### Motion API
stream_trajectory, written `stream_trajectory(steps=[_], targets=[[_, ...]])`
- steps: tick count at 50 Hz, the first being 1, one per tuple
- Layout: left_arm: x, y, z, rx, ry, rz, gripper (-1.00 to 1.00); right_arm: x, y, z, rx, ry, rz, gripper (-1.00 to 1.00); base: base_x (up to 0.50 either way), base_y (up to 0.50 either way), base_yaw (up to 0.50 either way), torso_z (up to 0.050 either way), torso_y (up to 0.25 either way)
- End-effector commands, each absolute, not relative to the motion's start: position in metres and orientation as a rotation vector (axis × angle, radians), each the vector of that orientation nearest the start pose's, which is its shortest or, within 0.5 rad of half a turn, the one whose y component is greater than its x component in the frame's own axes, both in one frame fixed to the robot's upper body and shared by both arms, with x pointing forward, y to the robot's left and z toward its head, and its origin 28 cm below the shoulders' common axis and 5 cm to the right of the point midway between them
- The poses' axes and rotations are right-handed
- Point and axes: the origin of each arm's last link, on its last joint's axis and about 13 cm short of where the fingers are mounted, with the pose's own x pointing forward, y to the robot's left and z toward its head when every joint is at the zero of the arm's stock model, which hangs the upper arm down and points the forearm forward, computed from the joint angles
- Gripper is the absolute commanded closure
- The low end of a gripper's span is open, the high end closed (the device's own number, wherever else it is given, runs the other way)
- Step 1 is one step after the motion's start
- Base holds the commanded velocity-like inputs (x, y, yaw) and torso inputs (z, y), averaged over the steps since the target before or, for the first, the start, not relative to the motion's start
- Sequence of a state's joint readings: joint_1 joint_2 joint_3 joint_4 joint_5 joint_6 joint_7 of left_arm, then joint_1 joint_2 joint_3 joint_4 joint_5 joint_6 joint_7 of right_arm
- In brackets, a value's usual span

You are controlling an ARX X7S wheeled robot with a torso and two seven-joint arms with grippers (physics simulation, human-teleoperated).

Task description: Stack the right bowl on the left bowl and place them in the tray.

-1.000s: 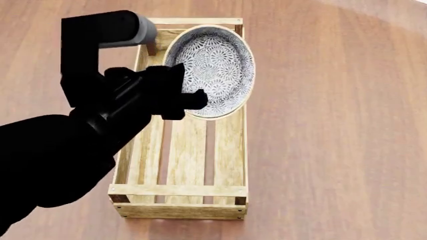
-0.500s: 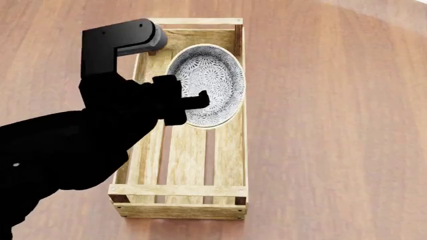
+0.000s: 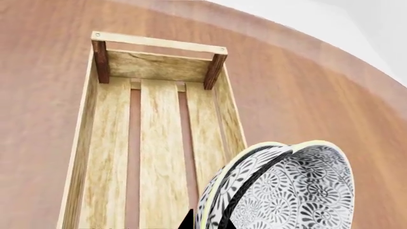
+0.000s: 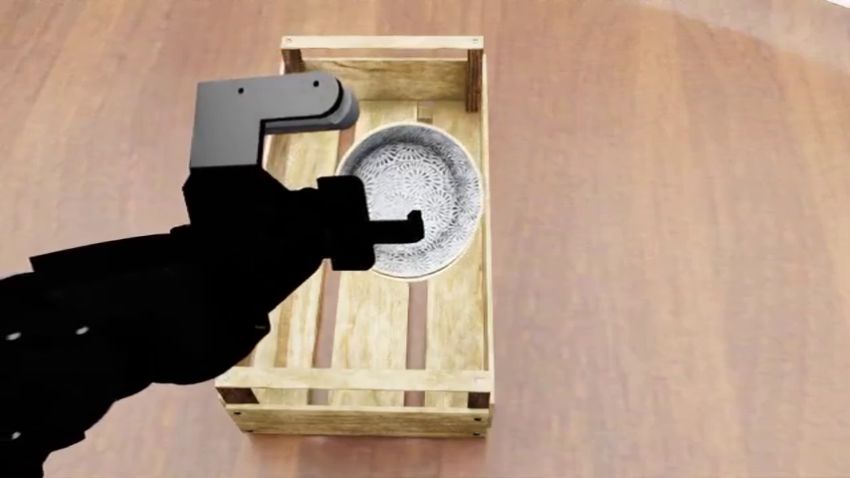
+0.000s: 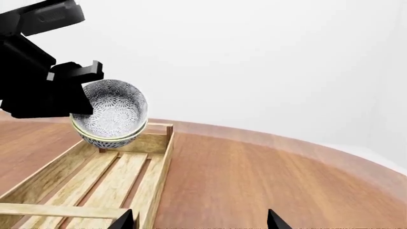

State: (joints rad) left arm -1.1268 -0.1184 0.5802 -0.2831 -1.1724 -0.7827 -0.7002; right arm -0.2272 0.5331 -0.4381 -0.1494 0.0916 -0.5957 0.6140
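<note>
Two nested bowls (image 4: 414, 189), white with a dark floral pattern, hang tilted over the far half of the tray (image 4: 473, 299). My left gripper (image 4: 378, 231) is shut on their near rim, with one finger inside and the other hidden beneath. In the left wrist view the bowls (image 3: 286, 186) fill the corner beside the gripper (image 3: 213, 222), with the light-wood tray (image 3: 159, 44) beyond. In the right wrist view the stacked bowls (image 5: 114, 114) are held clear above the tray (image 5: 159, 157) floor. My right gripper (image 5: 200, 222) is open and empty beside the tray's near end.
The tray lies lengthwise on a brown wooden table (image 4: 664, 249). The table's curved edge (image 3: 318, 43) runs past the tray's far side. Only the left arm appears in the head view.
The left arm has carried the bowls nearer along the tray, from its far end towards the middle, and lower; they look smaller now.
</note>
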Motion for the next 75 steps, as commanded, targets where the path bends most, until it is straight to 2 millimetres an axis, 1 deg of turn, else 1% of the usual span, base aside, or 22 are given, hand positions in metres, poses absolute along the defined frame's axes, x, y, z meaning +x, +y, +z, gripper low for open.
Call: stream_trajectory(steps=[1,12,21,28,31,48,64,75], targets=[[0.344,0.105,0.233,-0.199,0.313,-0.262,1.00,0.138,-0.119,0.030,-0.073,-0.407,-0.007,-1.00,0.00,0.00,0.00,0.000,0.000],[0.355,0.103,0.223,-0.194,0.343,-0.261,1.00,0.139,-0.120,0.031,-0.069,-0.407,-0.011,-1.00,0.00,0.00,0.00,0.000,0.001],[0.363,0.105,0.211,-0.213,0.387,-0.246,1.00,0.142,-0.121,0.028,-0.069,-0.397,-0.010,-1.00,0.00,0.00,0.00,0.000,0.000],[0.368,0.105,0.207,-0.223,0.402,-0.239,1.00,0.144,-0.122,0.027,-0.070,-0.391,-0.010,-1.00,0.00,0.00,0.00,0.001,0.001],[0.371,0.105,0.202,-0.239,0.423,-0.236,1.00,0.145,-0.121,0.027,-0.071,-0.391,-0.008,-1.00,0.00,0.00,0.00,0.000,0.000],[0.381,0.104,0.189,-0.278,0.471,-0.234,1.00,0.148,-0.124,0.024,-0.072,-0.380,-0.016,-1.00,0.00,0.00,0.00,0.000,0.001],[0.385,0.097,0.181,-0.252,0.481,-0.254,1.00,0.150,-0.125,0.020,-0.068,-0.370,-0.021,-1.00,0.00,0.00,0.00,0.001,0.001],[0.391,0.100,0.172,-0.263,0.501,-0.243,1.00,0.154,-0.126,0.016,-0.067,-0.357,-0.025,-1.00,0.00,0.00,0.00,0.000,0.001]])
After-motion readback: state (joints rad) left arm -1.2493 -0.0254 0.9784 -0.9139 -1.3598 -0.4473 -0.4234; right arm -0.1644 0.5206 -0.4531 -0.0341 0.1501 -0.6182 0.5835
